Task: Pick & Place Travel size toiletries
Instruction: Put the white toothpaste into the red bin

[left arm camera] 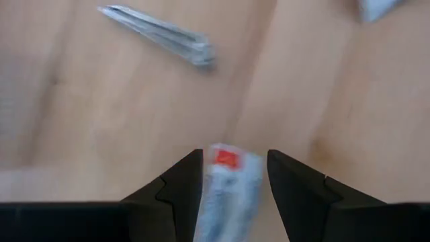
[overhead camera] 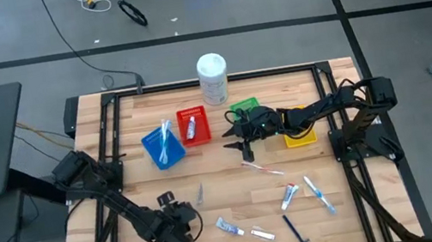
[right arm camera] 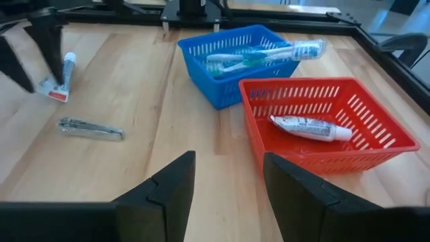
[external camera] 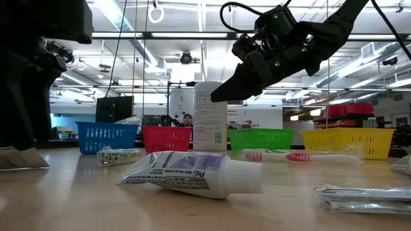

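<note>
we see the table (overhead camera: 226,184) evenly lit from overhead in the high view, bright and sharp, with only soft, short shadows under the arms. in the low view long ceiling lights (external camera: 135,16) glare across the upper part of the frame, and the two arms read as near-black shapes against them; the toothpaste tube (external camera: 192,173) at the centre is crisp, while the wood along the bottom edge is soft. the left wrist view is blurred throughout, the tube (left arm camera: 228,185) at lower centre smeared. the right wrist view is clear, warm and bright, and the red basket (right arm camera: 329,128) casts a soft shadow.
</note>
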`<state>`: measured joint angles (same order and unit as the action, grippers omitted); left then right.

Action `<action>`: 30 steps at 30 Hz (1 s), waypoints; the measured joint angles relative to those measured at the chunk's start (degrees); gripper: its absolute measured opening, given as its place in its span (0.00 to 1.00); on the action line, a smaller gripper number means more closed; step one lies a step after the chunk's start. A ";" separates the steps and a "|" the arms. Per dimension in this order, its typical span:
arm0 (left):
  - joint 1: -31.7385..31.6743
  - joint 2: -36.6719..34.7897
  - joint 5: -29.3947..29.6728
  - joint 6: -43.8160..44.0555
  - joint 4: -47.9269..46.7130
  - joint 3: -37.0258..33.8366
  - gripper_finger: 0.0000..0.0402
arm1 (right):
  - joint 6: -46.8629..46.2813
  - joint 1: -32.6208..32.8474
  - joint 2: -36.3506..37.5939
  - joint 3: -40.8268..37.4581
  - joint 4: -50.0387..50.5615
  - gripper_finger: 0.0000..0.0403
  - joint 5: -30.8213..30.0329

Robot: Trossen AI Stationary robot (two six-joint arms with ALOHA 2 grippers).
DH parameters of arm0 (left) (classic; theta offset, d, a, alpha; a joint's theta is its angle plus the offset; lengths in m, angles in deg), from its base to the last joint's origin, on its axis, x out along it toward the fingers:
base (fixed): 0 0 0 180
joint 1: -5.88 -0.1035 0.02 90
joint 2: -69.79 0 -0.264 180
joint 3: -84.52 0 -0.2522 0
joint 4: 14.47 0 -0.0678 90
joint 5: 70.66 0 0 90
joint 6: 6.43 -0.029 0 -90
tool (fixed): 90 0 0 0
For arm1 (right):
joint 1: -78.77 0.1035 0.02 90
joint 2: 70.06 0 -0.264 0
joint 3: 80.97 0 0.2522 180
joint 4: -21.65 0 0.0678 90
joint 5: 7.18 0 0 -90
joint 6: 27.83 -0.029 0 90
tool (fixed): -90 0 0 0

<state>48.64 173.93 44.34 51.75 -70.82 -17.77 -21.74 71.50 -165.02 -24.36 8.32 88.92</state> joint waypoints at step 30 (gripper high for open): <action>0.22 0.00 2.37 1.21 -0.90 -0.46 0.43 | -0.02 0.00 0.00 0.00 -0.13 0.46 0.01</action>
<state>48.86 173.92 46.71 52.97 -71.72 -18.23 -21.76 71.50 -165.02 -24.36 8.18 88.94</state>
